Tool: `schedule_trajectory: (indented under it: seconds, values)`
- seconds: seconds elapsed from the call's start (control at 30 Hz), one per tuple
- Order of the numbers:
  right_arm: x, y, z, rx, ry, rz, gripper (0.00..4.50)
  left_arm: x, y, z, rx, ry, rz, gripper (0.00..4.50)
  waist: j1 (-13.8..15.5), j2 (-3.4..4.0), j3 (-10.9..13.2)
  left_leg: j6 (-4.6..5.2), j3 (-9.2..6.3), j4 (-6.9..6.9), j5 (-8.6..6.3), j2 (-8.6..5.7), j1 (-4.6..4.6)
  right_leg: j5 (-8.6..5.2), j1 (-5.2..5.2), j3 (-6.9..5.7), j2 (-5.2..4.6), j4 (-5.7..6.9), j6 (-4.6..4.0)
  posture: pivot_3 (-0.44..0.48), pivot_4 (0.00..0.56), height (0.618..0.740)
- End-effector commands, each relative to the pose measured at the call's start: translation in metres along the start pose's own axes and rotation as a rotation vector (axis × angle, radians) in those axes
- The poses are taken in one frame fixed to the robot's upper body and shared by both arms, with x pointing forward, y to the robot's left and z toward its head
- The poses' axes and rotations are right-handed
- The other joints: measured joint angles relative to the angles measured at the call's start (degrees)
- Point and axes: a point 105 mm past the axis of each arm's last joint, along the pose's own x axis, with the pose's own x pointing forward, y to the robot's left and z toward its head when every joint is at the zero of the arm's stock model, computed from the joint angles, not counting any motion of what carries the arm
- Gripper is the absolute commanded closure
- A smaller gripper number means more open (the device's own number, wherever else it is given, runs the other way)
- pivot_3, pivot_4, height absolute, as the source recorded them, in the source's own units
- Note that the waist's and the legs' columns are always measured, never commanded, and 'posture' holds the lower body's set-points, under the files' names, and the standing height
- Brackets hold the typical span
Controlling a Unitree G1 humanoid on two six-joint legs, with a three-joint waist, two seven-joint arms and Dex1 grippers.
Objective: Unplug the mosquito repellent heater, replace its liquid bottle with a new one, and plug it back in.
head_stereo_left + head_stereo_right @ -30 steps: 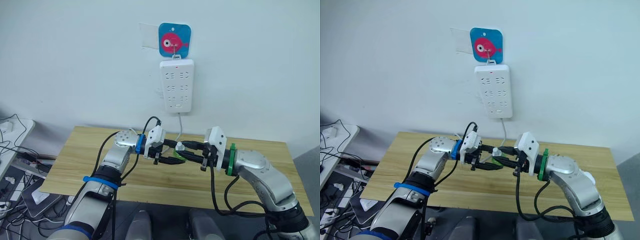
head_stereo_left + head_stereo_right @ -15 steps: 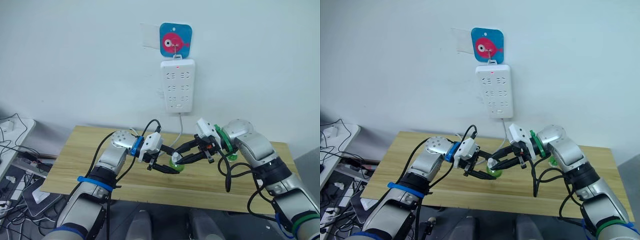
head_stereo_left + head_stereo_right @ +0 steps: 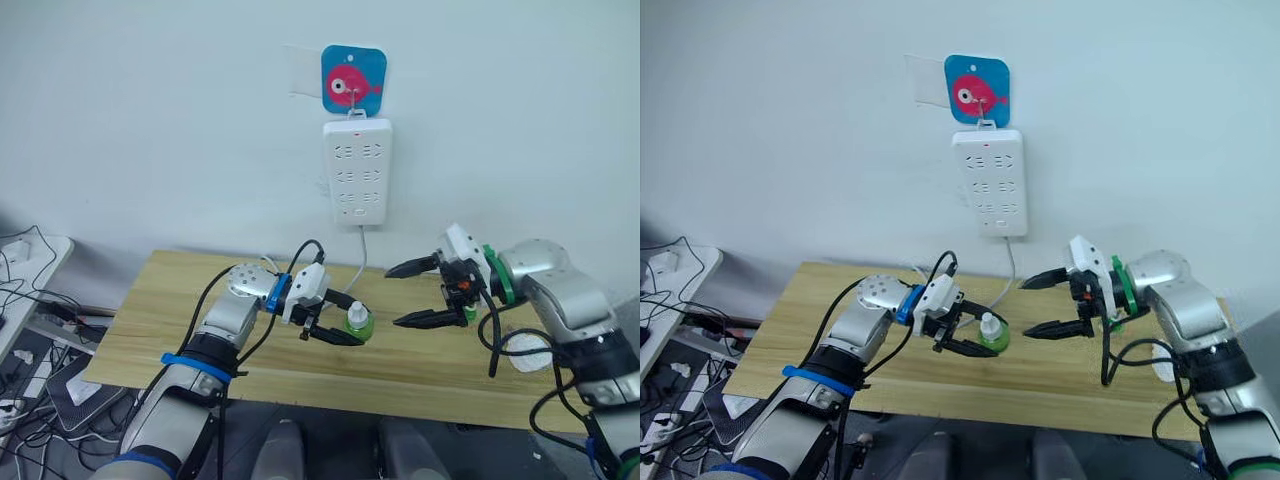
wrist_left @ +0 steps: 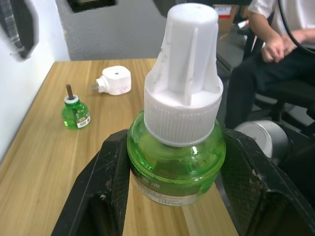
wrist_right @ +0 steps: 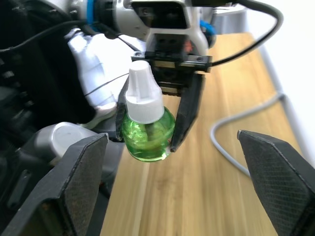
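Observation:
My left gripper (image 3: 343, 329) is shut on a green liquid bottle (image 3: 356, 323) with a white cap, held upright well above the table; its black fingers (image 4: 109, 191) clamp the bottle's body (image 4: 173, 162). To the right of the bottle my right gripper (image 3: 393, 297) stands wide open, apart from it and holding nothing. The mosquito repellent heater (image 4: 114, 80), white with a round hole in its top, lies unplugged on the table. A second green bottle (image 4: 76, 110) with a bare wick stands beside it.
A white power strip (image 3: 360, 172) hangs on the wall under a fish sticker hook (image 3: 353, 82), its cable (image 3: 360, 252) dropping to the wooden table (image 3: 180, 300). A person (image 4: 275, 44) sits beyond the table's end. Cables and devices lie at the left (image 3: 30, 300).
My right gripper has let go of the bottle's cap, opened wide and drawn back to the right. The left gripper still holds the bottle at about the same place.

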Motion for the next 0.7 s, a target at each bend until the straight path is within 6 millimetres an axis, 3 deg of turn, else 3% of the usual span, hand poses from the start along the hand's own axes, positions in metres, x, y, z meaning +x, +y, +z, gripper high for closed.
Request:
schedule_trajectory:
  seconds: [0.03,0.23,0.5,0.7]
  values:
    - [0.0,0.012,0.012,-0.032,-0.06,-0.145,0.01,-0.005,0.012,0.008,0.023,-0.031,0.078,2.26,-0.2,0.0,0.0,0.0,0.0,0.01,0.0,0.0,0.0,0.0,0.0,0.0,0.01,0.01,0.0,0.001,0.173,0.74]
    - [0.018,0.023,0.013,0.006,-0.134,-0.305,0.01,-0.011,0.019,0.005,0.012,-0.029,0.147,2.26,-1.1,0.0,0.0,0.0,0.06,0.02,0.01,0.01,0.08,0.0,0.0,0.12,0.06,0.12,0.0,-0.016,0.174,0.74]
    - [0.051,0.012,0.013,-0.021,-0.145,-0.37,0.01,-0.011,0.019,0.002,0.032,-0.002,0.145,2.26,-1.3,0.0,0.0,-0.01,0.06,0.0,0.01,0.01,0.08,0.0,0.0,0.11,0.06,0.1,0.0,-0.007,0.167,0.74]
    - [0.059,0.0,0.018,-0.035,-0.16,-0.401,0.01,-0.012,0.022,0.004,0.031,-0.005,0.157,2.26,-1.3,0.0,0.0,-0.01,0.04,-0.01,0.01,0.0,0.08,0.0,0.0,0.09,0.06,0.08,0.0,-0.002,0.163,0.74]
